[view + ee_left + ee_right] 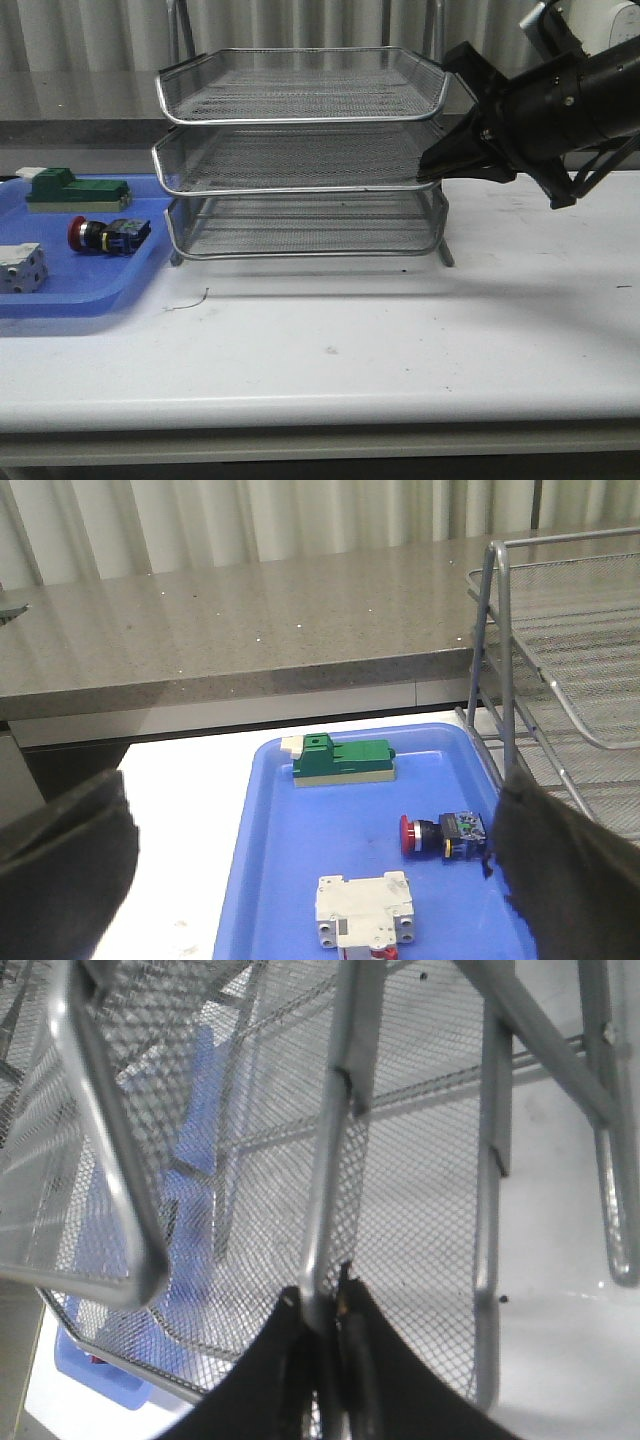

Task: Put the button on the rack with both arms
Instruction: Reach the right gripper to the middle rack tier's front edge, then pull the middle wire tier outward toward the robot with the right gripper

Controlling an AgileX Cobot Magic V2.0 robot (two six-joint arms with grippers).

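Observation:
The button [106, 234], with its red head and black-blue body, lies on its side in the blue tray [70, 295] at the left; it also shows in the left wrist view [443, 837]. The three-tier wire rack [300, 150] stands at the table's middle back. My right gripper [428, 168] is shut on the chrome rim of the rack's middle tier at its right end; the right wrist view shows the jaws [318, 1310] pinching that rim. My left gripper [310, 880] is open above the tray, its fingers [60, 860] wide apart, and is out of the front view.
A green block [75, 188] lies at the tray's far side and a white breaker block [22, 267] at its near side. The rack's upright post [497, 660] stands just right of the tray. A grey stone ledge [230, 630] runs behind the table.

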